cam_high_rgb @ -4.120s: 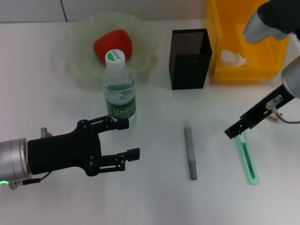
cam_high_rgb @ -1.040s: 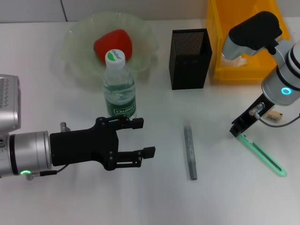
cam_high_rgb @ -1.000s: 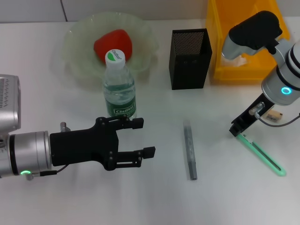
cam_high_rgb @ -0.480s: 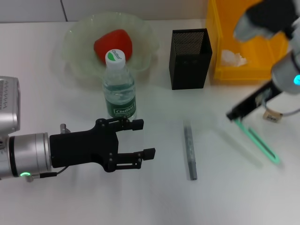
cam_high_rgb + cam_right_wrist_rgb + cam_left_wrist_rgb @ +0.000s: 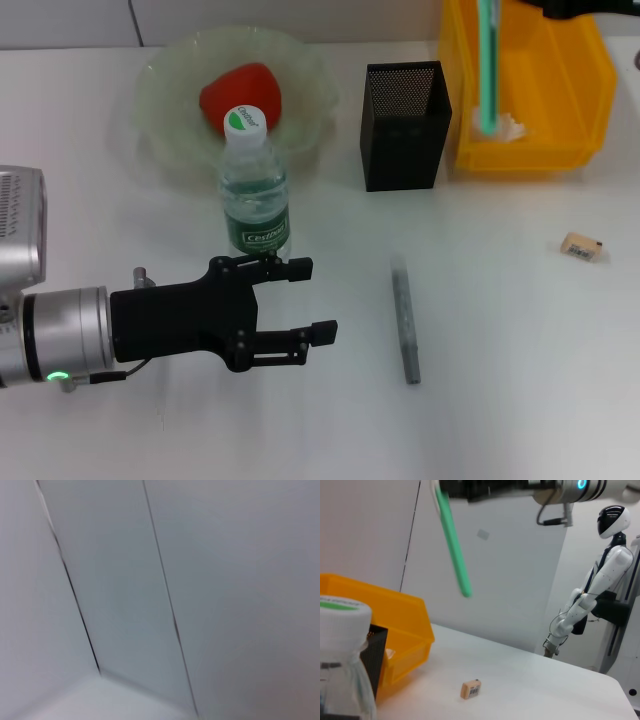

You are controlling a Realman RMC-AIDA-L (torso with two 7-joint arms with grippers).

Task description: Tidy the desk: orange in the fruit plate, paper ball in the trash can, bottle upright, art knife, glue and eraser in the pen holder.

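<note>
My right gripper [image 5: 440, 486] is raised high, shut on the green art knife [image 5: 487, 65], which hangs down over the yellow trash can [image 5: 530, 158]. The paper ball [image 5: 497, 123] lies inside that bin. The reddish orange [image 5: 240, 90] rests in the pale green fruit plate [image 5: 160, 80]. The bottle [image 5: 255, 190] stands upright in front of the plate. My left gripper [image 5: 312, 298] is open just below the bottle, holding nothing. The grey glue stick [image 5: 404, 320] and the eraser [image 5: 582, 247] lie on the table. The black mesh pen holder [image 5: 403, 140] stands mid-back.
The white table runs to a wall behind. The left wrist view shows the bottle [image 5: 342, 655] close up, the bin [image 5: 395, 625], the eraser [image 5: 471, 689] and a white humanoid figure [image 5: 600, 580] far off. The right wrist view shows only wall.
The right gripper has lifted the art knife off the table at the right and carried it up and back above the yellow bin. The left gripper has edged slightly right.
</note>
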